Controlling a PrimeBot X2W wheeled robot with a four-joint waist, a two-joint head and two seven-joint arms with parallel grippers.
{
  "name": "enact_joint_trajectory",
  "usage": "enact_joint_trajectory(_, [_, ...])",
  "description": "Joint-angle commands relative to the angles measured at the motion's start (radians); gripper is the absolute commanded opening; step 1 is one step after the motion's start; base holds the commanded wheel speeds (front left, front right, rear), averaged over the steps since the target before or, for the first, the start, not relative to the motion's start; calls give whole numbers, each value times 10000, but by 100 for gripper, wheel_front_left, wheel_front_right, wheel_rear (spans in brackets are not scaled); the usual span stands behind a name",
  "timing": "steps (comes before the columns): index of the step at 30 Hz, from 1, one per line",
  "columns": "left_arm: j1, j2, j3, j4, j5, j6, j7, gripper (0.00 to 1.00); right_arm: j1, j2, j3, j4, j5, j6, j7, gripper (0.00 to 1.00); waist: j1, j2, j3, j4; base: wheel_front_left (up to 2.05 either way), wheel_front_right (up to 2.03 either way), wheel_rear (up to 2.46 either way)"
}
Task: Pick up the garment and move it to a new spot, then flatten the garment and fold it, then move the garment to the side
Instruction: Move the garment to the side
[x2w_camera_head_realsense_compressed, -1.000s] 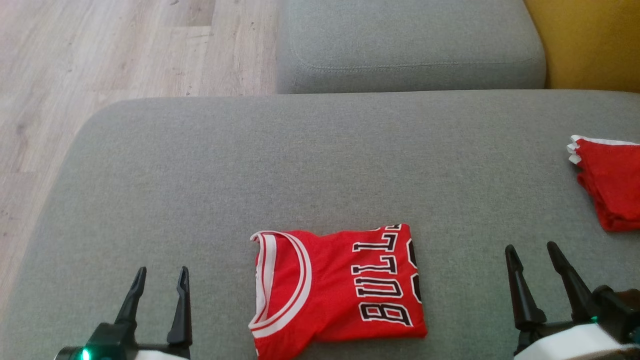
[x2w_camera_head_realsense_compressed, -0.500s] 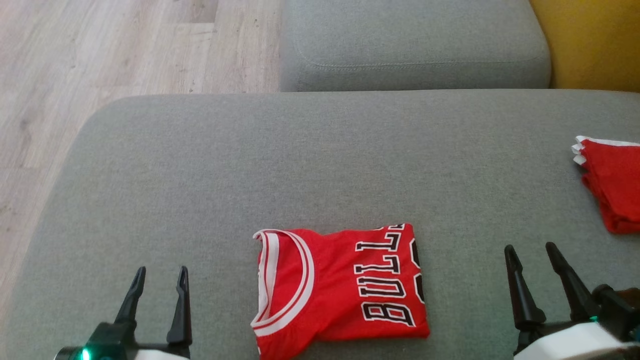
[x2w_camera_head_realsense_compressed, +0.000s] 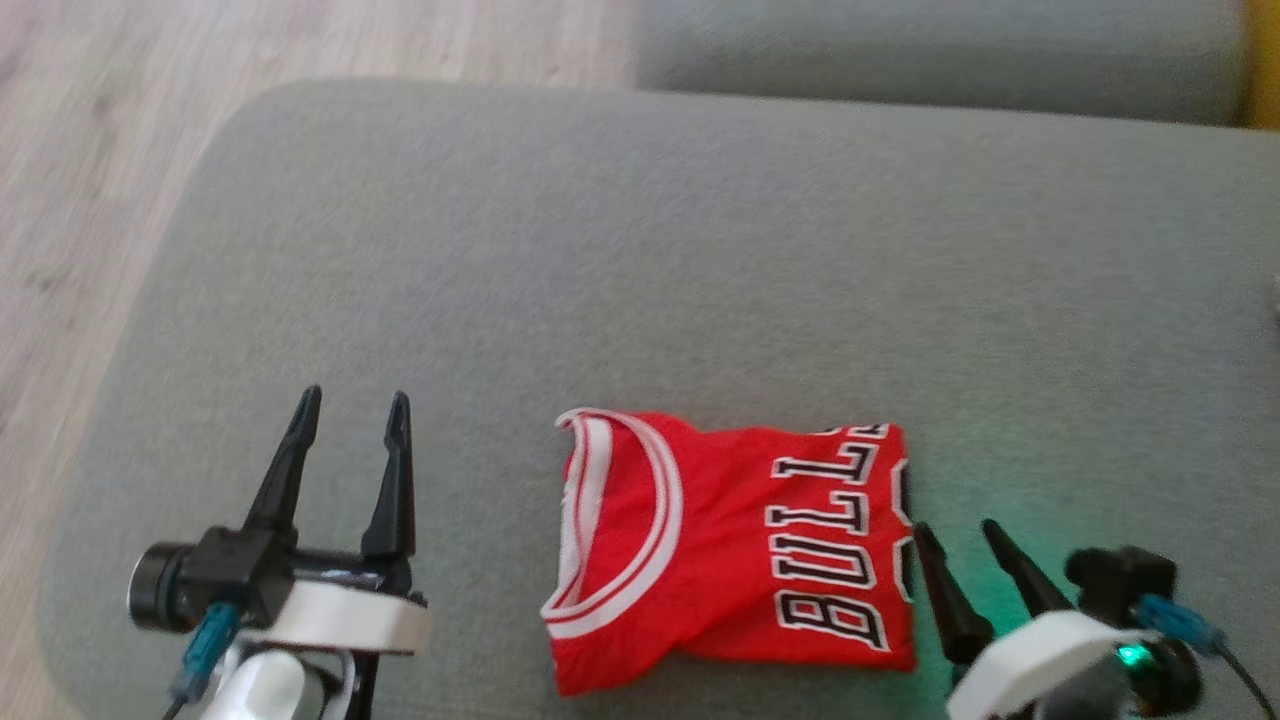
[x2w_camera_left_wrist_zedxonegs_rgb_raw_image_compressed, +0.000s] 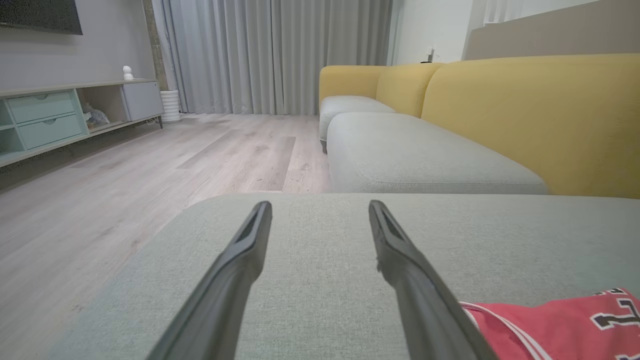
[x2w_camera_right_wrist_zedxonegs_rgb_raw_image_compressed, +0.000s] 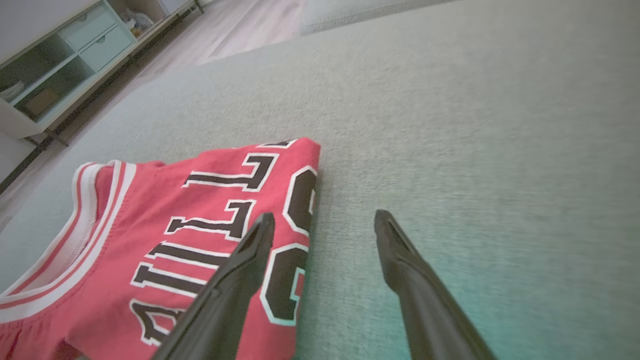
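Note:
The garment is a red jersey with white trim and black lettering, lying folded and flat on the grey seat cushion. My right gripper is open at the jersey's right edge; in the right wrist view its left finger hangs over the lettered edge of the garment, and my right gripper holds nothing. My left gripper is open over bare cushion, left of the collar. In the left wrist view my left gripper is empty, with the garment at the lower right.
Wooden floor lies past the cushion's rounded left edge. A second grey cushion sits behind, with a yellow backrest along the right. A low cabinet stands across the room.
The head camera has tipped and shifted, so the whole picture moved. My right gripper has come leftward to the jersey's right edge. The jersey lies as before.

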Motion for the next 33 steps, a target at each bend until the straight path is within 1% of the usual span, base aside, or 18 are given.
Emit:
enact_joint_trajectory(1, [-462,101,345,-172,96,-45,-112,100,-459,-86,334,-145,154,-6,-69,100,-2,0,389,363,0,0,0])
enact_joint_trajectory(5, [-761,-70,349,73,67,-185,-300,100,-1085,-86,672,881,349,-6,290,100,-2,0,702,553,0,0,0])
enact_joint_trajectory(8, [-893,-193,345,245,62,-270,-402,100,-1361,-86,856,1501,497,-6,1083,100,-2,0,805,644,0,0,0])
enact_joint_trajectory(9, [-922,-233,347,291,62,-293,-430,100,-1411,-88,919,1601,577,-6,1316,87,-2,0,826,667,0,0,0])
enact_joint_trajectory(10, [-941,-266,355,329,64,-310,-454,100,-1439,-119,999,1660,613,-6,1562,28,-2,0,847,678,0,0,0])
enact_joint_trajectory(11, [-955,-295,370,356,67,-322,-476,100,-1469,-145,1069,1627,665,-6,1715,0,-2,0,870,682,0,0,0])
enact_joint_trajectory(13, [-974,-349,417,372,84,-345,-515,100,-1520,-218,1123,1345,706,-6,1762,0,-2,0,904,672,0,0,0])
enact_joint_trajectory(15, [-984,-379,475,357,117,-368,-543,100,-1588,-347,1082,826,526,-6,1505,0,-2,0,947,603,0,0,0])
enact_joint_trajectory(19, [-908,-390,636,330,169,-399,-574,100,-1537,-534,807,-216,17,-6,1289,0,-2,0,923,209,0,0,0])
enact_joint_trajectory(23, [-765,-372,802,183,200,-397,-585,100,-1394,-971,491,-1177,-273,-6,1596,0,-2,0,970,-542,0,0,0])
enact_joint_trajectory(28, [-644,-245,939,-140,291,-432,-590,100,-1468,-1693,-126,-2200,-471,-6,2067,0,-2,0,1144,-1867,0,0,0])
enact_joint_trajectory(29, [-644,-245,939,-140,291,-432,-590,100,-1468,-1693,-126,-2200,-471,-6,2067,0,-2,0,1144,-1867,0,0,0])
enact_joint_trajectory(33, [-651,-162,939,-430,373,-471,-591,100,-1878,-1884,-433,-2510,-314,-6,2269,0,-2,0,1337,-2868,0,0,0])
